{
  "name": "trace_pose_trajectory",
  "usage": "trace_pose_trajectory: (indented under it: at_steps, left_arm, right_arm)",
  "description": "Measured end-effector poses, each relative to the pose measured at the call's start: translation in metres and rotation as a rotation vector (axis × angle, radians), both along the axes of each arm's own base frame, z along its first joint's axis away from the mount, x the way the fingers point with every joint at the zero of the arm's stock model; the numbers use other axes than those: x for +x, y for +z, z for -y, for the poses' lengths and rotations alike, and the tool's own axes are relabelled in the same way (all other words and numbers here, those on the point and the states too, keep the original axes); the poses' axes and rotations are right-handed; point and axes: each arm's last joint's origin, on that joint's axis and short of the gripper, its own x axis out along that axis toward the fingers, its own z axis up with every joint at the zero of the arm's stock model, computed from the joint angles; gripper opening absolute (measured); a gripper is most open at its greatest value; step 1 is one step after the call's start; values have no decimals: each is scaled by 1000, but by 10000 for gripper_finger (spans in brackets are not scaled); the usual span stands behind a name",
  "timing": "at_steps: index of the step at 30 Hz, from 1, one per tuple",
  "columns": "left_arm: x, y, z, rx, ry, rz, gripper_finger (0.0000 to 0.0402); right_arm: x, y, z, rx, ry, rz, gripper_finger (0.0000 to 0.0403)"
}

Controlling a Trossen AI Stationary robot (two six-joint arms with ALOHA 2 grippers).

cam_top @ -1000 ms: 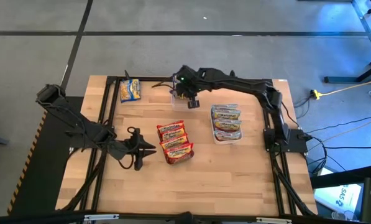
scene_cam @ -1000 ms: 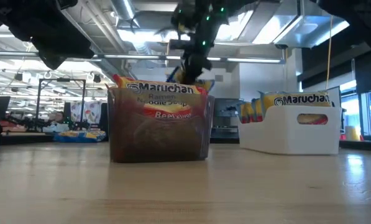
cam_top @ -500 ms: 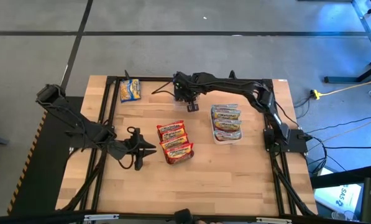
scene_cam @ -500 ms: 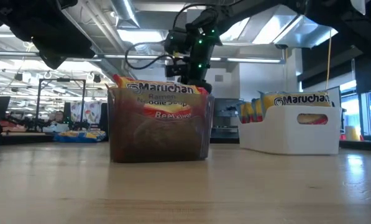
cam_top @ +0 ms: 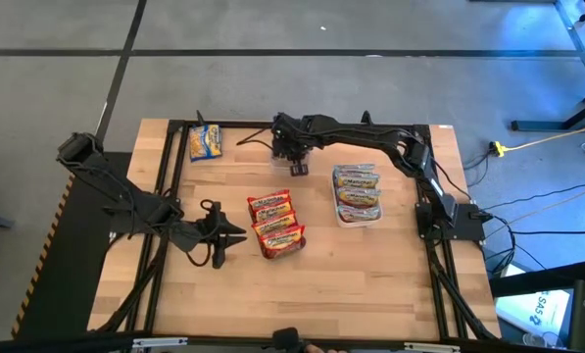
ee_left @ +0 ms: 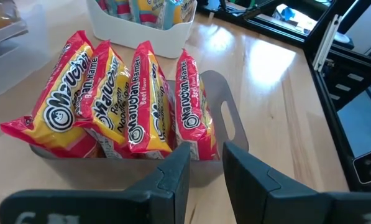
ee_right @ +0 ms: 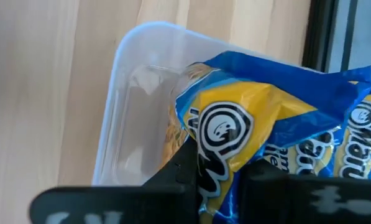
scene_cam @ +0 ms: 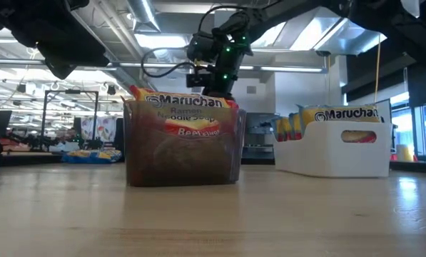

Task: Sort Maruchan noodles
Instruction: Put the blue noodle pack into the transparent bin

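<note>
My right gripper [ee_right: 219, 168] is shut on a blue-and-yellow Maruchan packet [ee_right: 247, 118] over a clear container [ee_right: 135, 112] at the table's far middle; in the high view the gripper [cam_top: 294, 162] shows there. A second blue packet [ee_right: 359, 149] lies beside the first. Several red packets [ee_left: 110, 93] stand on edge in a grey container [ee_left: 225, 118] at the table's centre. My left gripper [ee_left: 207, 171] stands open just left of it, holding nothing. One more blue packet [cam_top: 205, 142] lies flat at the far left. My right gripper pinches the blue packet's crumpled end [ee_right: 225, 146] between its two fingers [ee_right: 179, 168]. The fingers come from above, slanting steeply down. The packet reaches from the fingers down into the clear container; whether it touches the floor of the container I cannot tell.
A white container [cam_top: 357, 193] with several packets stands right of the grey one. Black frame rails [cam_top: 165, 176] run along the table's left, right and far sides. Bare wood [cam_top: 302, 294] lies toward the near edge.
My right gripper has sunk toward the clear container with the blue packet still in its fingers, shifting slightly toward the table's left. Most of the drop came early; it has nearly stopped since.
</note>
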Motion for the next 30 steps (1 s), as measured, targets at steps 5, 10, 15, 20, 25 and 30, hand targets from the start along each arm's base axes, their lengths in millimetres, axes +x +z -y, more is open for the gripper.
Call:
trace_pose_trajectory:
  at_steps: [5, 10, 15, 20, 25, 30]
  left_arm:
    - [1, 1, 1, -13, -2, 9, 89]
    - [1, 2, 1, -20, -8, 19, 89]
    - [1, 2, 1, -20, -10, 22, 89]
    - [1, 2, 1, -11, -15, 21, 89]
    - [1, 2, 1, -12, -15, 22, 89]
    - [2, 2, 1, -10, -15, 19, 89]
  right_arm:
    - [2, -5, 1, 0, -4, 0, 30]
    - [5, -26, 2, 7, 3, -59, 53]
    - [7, -25, 0, -33, -9, -71, 128]
    - [10, -14, -2, -135, -44, -80, 184]
    - [12, -11, -1, -153, -51, -65, 201]
    - [13, -11, -1, -183, -62, -66, 196]
